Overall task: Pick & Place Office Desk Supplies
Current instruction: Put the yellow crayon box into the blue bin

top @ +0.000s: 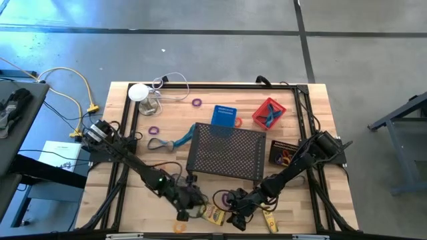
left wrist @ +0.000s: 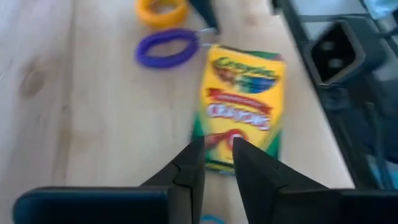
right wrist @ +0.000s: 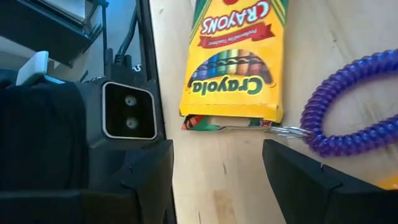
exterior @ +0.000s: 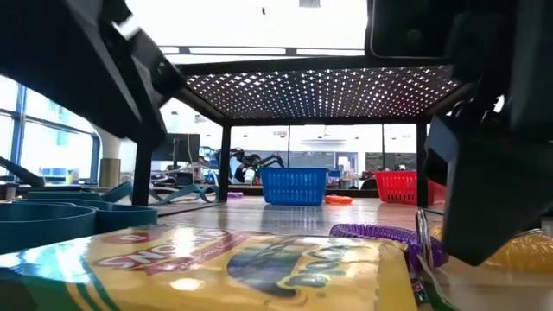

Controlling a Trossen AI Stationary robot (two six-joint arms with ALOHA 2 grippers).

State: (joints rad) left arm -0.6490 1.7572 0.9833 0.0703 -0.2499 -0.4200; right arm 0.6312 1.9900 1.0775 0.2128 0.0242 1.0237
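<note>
Left claw (left wrist: 216,163) narrow, over yellow cardboard crayon box (left wrist: 242,106); purple coiled ring (left wrist: 166,48) beside; right claw (right wrist: 217,180) wide, opposite.

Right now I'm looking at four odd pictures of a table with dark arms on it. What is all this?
It is a robot with two dark arms at a wooden table. One picture looks straight down, one looks level across the tabletop, and two come from cameras on the arms' wrists.

On the table stand a black mesh tray, a blue basket and a red basket, with small rings and bands scattered about.

Both arms reach to the near edge, where a yellow crayon box lies beside a purple coil ring. The left gripper hovers over the box, fingers nearly together. The right gripper stands open just short of the box's end. Neither holds anything.
</note>
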